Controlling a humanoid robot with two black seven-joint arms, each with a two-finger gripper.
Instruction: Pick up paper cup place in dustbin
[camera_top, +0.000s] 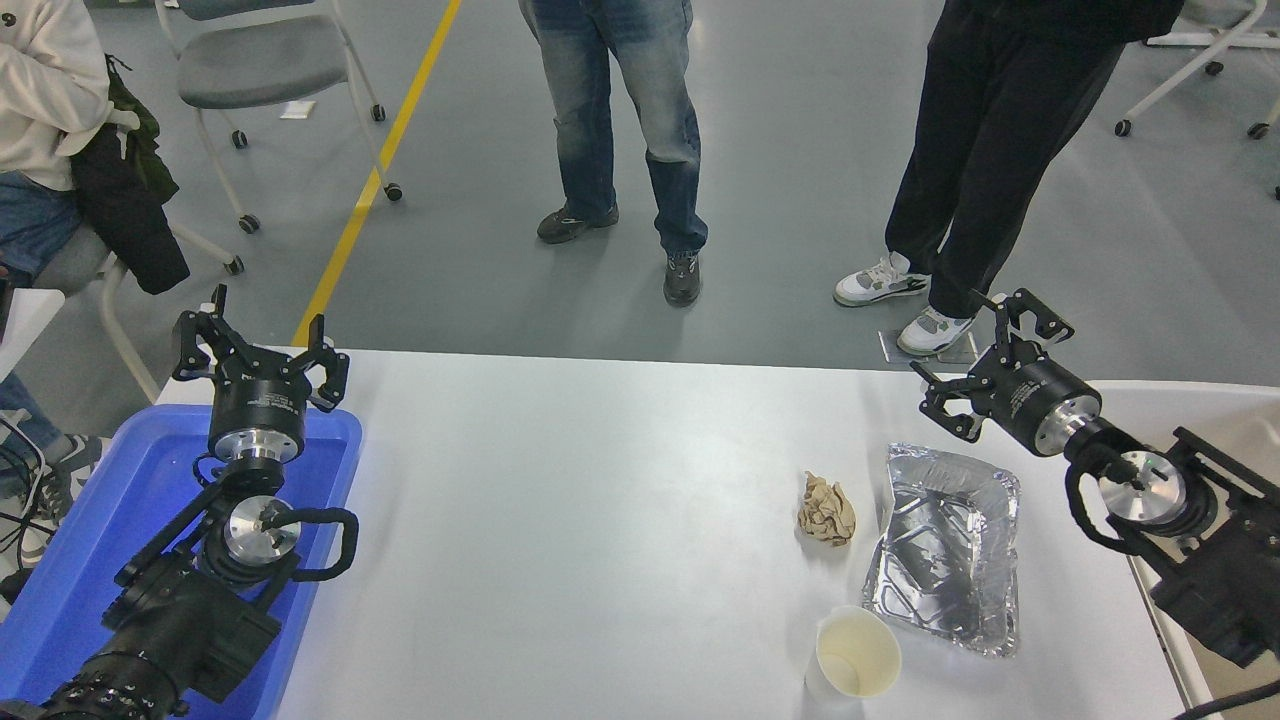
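The paper cup (852, 655), white with a cream inside, stands upright near the table's front edge, right of centre, its round rim facing up toward me. The dustbin (1225, 415) shows only as a beige strip at the right edge, mostly behind my right arm. My right gripper (990, 355) is open and empty, high above the table's far right corner, well away from the cup. My left gripper (260, 355) is open and empty, parked over the far end of the blue tray.
A tan wad of paper (826, 510) and a silver foil tray (945, 560) lie just beyond the cup. A blue plastic tray (90, 540) sits at the left. Two people stand beyond the far edge; another sits at upper left.
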